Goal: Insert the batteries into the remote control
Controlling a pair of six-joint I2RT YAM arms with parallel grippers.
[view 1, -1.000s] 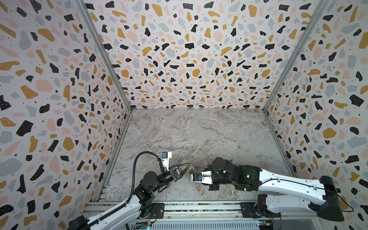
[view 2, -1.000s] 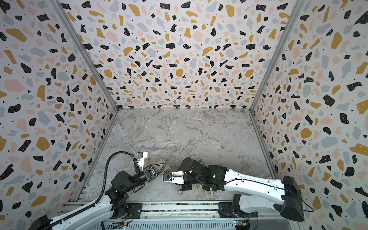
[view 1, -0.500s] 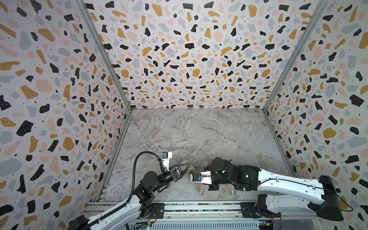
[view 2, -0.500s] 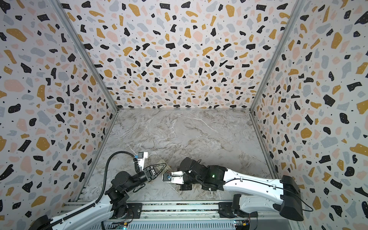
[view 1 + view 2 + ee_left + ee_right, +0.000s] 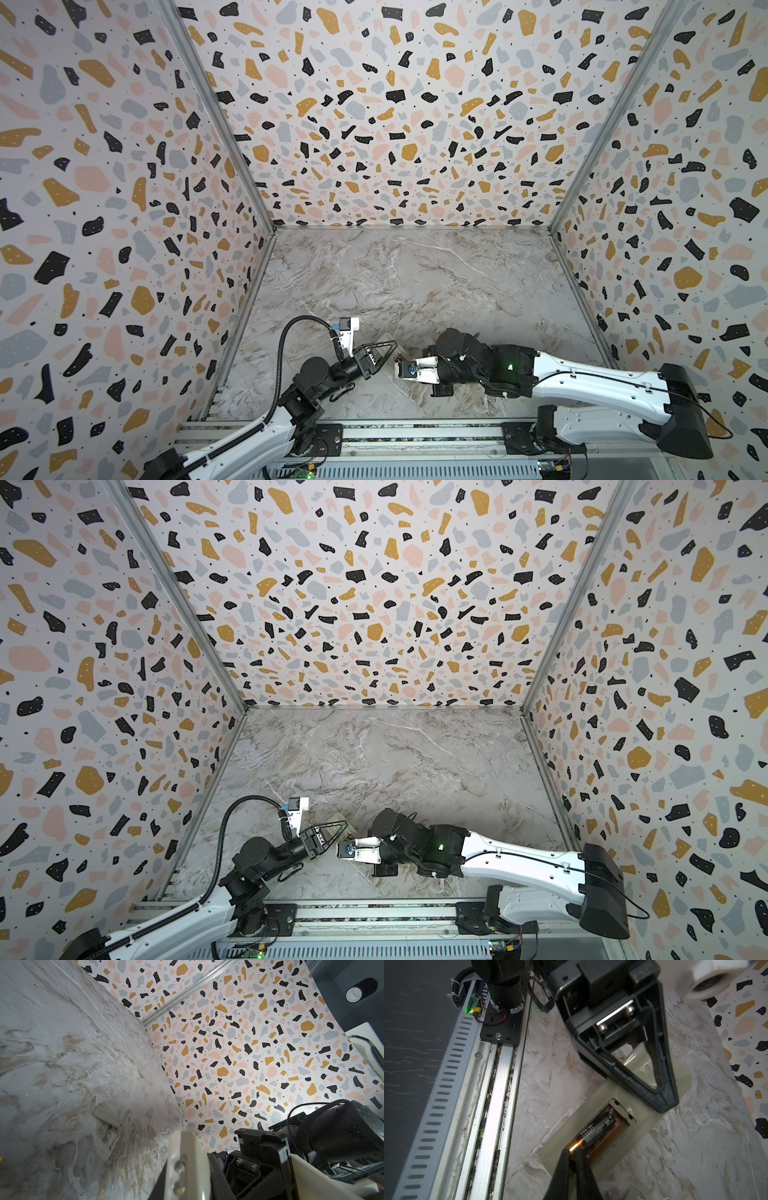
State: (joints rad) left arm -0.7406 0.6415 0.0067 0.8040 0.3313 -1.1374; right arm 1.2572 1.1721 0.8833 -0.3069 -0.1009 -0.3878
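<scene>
The remote control (image 5: 591, 1105) is held back side up above the marble, its battery bay open. In both top views only pale bits of the remote control (image 5: 401, 356) (image 5: 348, 835) show between the arms. One of the batteries (image 5: 596, 1128), dark with a coppery end, sits slanted in the bay. My right gripper (image 5: 572, 1152) is shut on that coppery end; in the top views its fingers are hidden under its wrist. My left gripper (image 5: 392, 344) (image 5: 344, 823) (image 5: 187, 1159) is shut on the remote's far end (image 5: 185, 1145).
A small pale cover piece (image 5: 107, 1119) lies loose on the marble beyond the left gripper. The aluminium base rail (image 5: 500, 1084) (image 5: 415, 432) runs along the front edge, close to the remote. Terrazzo walls (image 5: 395, 124) close in the three other sides.
The right gripper's fingers have closed the last bit on the battery's end. Both arms and the remote stay where they were.
</scene>
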